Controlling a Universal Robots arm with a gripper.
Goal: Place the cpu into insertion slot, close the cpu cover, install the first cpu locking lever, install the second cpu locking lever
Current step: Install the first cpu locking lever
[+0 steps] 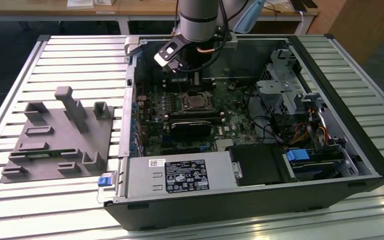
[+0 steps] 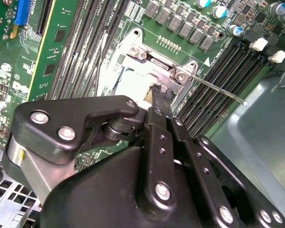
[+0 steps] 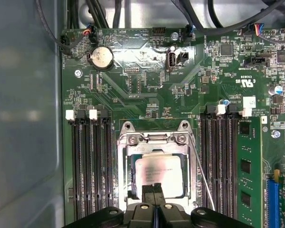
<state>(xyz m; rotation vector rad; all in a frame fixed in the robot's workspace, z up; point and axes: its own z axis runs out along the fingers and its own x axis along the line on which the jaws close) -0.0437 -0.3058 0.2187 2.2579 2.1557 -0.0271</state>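
Black fingers (image 3: 148, 194), pinched together empty, hover over the silver-grey square cpu (image 3: 161, 168) — seated in the silvery-rimmed insertion slot (image 1: 195, 101), six o'clock of the grey arm (image 1: 197, 20) in the exterior view; a slip could bend the thin wire lever (image 2: 218, 90).

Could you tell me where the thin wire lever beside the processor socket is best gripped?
Grip the lever near its free end, probably from above, across the rod: it juts bare over the memory slots, while its hinge end sits tight against the socket frame.
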